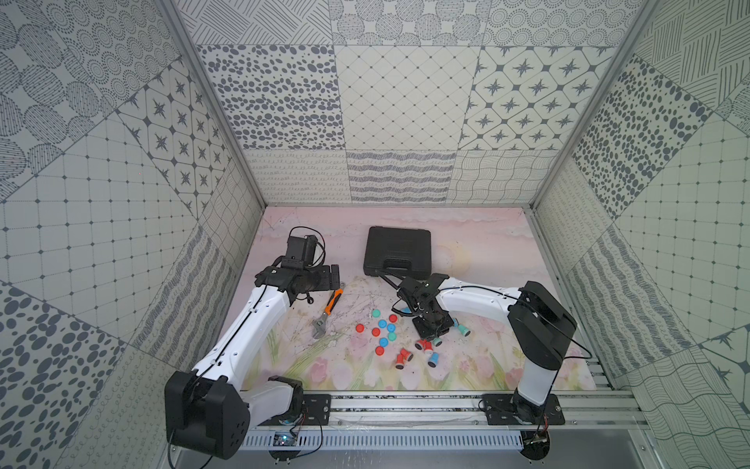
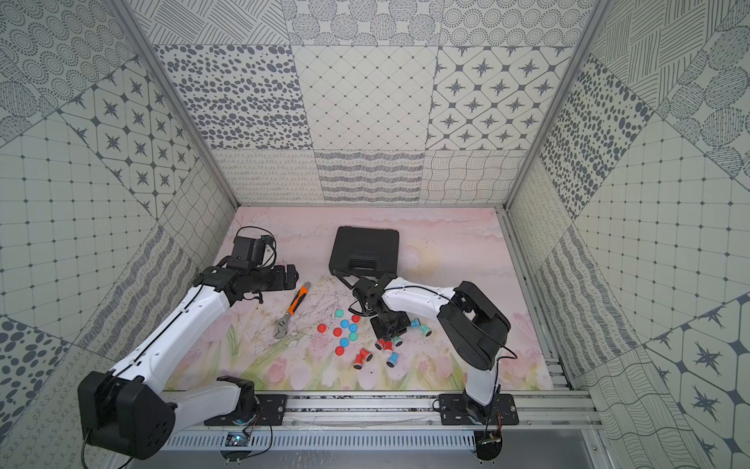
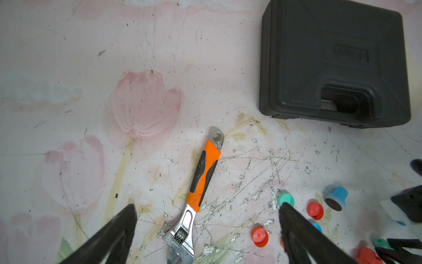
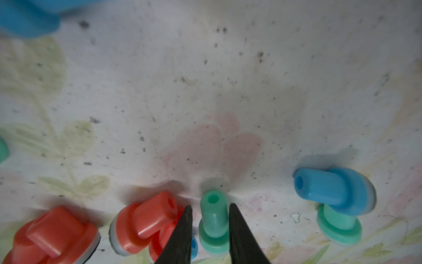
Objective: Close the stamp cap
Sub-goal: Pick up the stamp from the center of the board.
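Looking down in both top views, we find the right gripper (image 1: 432, 333) lowered to the mat (image 1: 487, 251) among the stamps (image 1: 403, 359). The loose caps (image 1: 382, 323) lie just beside them, toward the wrench (image 1: 329, 308). The left gripper (image 1: 335, 276) hangs well apart, near the black case (image 1: 397, 251).

From the left wrist, we see that gripper's jaws spread wide and empty, with the wrench lying below them.

From the right wrist, the green stamp (image 4: 213, 217) sits between the dark fingers (image 4: 182, 235). The jaws are drawn in on either side of its narrow stem, which we read as not yet a grip. A red stamp (image 4: 146, 224) crowds one finger.

We judge the green stamp to be small, light, hard plastic, smooth and round. It may twist or slip in a pinch, and the neighbours will scatter at a nudge. The stem just above the flange looks like the best hold, keeping the inked end free. Seating a cap will likely need a straight push along the axis.
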`<state>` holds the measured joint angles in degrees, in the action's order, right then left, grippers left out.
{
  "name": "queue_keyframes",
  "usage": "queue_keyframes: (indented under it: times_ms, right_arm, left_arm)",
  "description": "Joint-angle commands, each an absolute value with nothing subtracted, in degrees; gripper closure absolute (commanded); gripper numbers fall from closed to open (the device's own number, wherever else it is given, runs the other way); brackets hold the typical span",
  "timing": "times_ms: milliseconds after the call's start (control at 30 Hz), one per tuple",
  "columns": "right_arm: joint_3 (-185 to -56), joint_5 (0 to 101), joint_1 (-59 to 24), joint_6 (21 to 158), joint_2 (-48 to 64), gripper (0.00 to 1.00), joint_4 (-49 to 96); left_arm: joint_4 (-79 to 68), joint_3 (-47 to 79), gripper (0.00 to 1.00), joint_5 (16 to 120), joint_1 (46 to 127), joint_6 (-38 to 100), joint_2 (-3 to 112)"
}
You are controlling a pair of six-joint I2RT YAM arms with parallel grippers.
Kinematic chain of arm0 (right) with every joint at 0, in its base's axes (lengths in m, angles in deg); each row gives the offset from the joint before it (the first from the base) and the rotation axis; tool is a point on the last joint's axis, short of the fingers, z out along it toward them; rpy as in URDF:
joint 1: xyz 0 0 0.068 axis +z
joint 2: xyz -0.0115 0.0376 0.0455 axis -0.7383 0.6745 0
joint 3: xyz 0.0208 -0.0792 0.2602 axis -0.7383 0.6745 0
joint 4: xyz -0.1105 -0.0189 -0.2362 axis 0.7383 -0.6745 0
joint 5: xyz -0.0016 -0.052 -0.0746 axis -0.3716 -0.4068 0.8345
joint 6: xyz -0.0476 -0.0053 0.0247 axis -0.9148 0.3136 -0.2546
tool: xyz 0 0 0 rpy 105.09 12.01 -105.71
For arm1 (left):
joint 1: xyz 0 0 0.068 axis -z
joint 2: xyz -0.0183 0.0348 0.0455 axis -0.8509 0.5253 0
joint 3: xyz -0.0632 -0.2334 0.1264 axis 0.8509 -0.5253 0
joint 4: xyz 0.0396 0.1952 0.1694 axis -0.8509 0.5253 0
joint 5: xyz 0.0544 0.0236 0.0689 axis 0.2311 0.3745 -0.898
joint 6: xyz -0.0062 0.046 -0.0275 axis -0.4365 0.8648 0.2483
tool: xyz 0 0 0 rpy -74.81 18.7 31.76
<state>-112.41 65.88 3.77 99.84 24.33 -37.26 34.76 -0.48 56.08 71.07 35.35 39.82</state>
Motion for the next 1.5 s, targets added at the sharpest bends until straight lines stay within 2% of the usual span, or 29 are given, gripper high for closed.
queue_keyframes:
  times_ms: [0,400,933,1200,1367,1467]
  right_arm:
    - [-112.7,66.9,4.0,99.9,25.5,0.7,-37.6]
    - [-111.7,66.5,3.9,101.1,26.5,0.73,-36.8]
    - [-110.1,67.7,3.6,103.0,24.9,0.83,-36.6]
    - [-108.5,64.5,-1.3,105.6,13.0,0.9,-31.0]
    - [-104.8,57.4,-6.8,112.1,2.6,0.93,-19.9]
    - [-101.5,52.9,-10.0,119.2,-2.9,0.93,-10.7]
  left_arm:
    - [36.8,-0.4,0.02,54.2,71.3,35.6,39.3]
    - [37.0,-0.5,0.02,53.4,71.2,35.6,39.3]
    - [37.3,-0.5,0.01,52.6,71.3,35.9,39.4]
    - [34.7,-0.3,0.04,55.9,71.4,35.7,38.2]
    - [29.4,-0.2,0.06,63.1,73.2,32.3,37.3]
    - [25.4,0.4,0.07,64.3,76.9,29.2,36.4]
